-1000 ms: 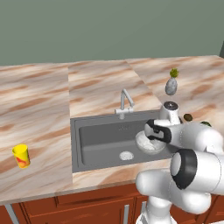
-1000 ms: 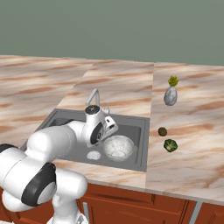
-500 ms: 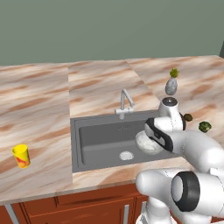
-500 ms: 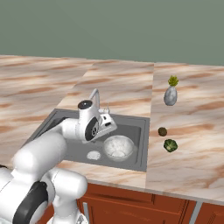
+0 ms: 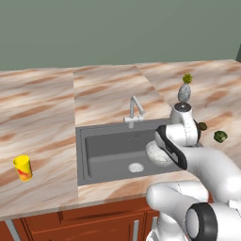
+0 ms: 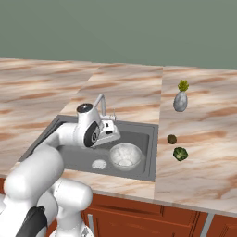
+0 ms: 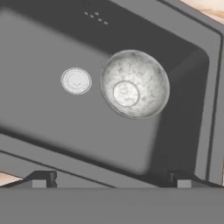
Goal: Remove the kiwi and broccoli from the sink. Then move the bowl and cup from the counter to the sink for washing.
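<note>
arm risen off bowl (image 7: 134, 84) in sink (image 5: 101, 150) | jaws wide, empty | next: cup (image 5: 22, 167) left of sink; light, rigid, slick; pinch across rim

A small grey egg-shaped vase (image 5: 184, 92) (image 6: 180, 101) with a green tuft on top stands upright on the marble worktop, to the right of the basin and further back than its rear edge. Behind the worktop runs a plain grey-green wall (image 5: 117, 33) (image 6: 115, 30), which spans the whole width of both base views. Below the front edge of the worktop are reddish-brown wooden cabinet fronts (image 5: 94, 219) (image 6: 139, 213), and at least 1 pale handle (image 5: 135, 230) shows on them in the left base view.
</note>
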Motion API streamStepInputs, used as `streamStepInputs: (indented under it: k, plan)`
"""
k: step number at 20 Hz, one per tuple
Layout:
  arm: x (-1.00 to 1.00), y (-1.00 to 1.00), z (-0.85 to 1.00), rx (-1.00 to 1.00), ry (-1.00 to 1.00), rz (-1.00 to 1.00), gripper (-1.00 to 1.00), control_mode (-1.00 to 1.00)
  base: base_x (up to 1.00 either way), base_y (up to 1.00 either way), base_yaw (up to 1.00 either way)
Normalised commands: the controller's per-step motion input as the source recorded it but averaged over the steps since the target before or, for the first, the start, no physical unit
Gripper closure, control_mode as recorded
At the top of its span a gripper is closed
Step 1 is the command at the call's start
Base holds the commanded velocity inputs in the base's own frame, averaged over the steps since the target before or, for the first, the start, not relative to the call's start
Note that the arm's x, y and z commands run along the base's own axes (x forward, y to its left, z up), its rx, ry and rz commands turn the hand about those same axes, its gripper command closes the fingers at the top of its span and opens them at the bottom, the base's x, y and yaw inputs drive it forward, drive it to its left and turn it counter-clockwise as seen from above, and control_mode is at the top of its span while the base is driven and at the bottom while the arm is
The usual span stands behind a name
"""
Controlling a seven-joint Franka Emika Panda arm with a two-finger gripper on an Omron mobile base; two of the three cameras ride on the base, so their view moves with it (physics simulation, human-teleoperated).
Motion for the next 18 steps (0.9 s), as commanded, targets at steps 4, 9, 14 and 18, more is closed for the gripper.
streamStepInputs:
  k: [4,9,14,18]
  plan:
    - [-0.01,0.24,0.11,0.09,0.00,-0.10,-1.00,-1.00,0.00,0.00,0.00]
    - [0.00,0.32,0.05,0.07,-0.03,-0.08,-1.00,-1.00,0.00,0.00,0.00]
    - [0.00,0.31,0.06,0.05,-0.04,-0.05,-1.00,-1.00,0.00,0.00,0.00]
    - [-0.02,0.33,0.06,0.03,-0.02,-0.04,-1.00,-1.00,0.00,0.00,0.00]
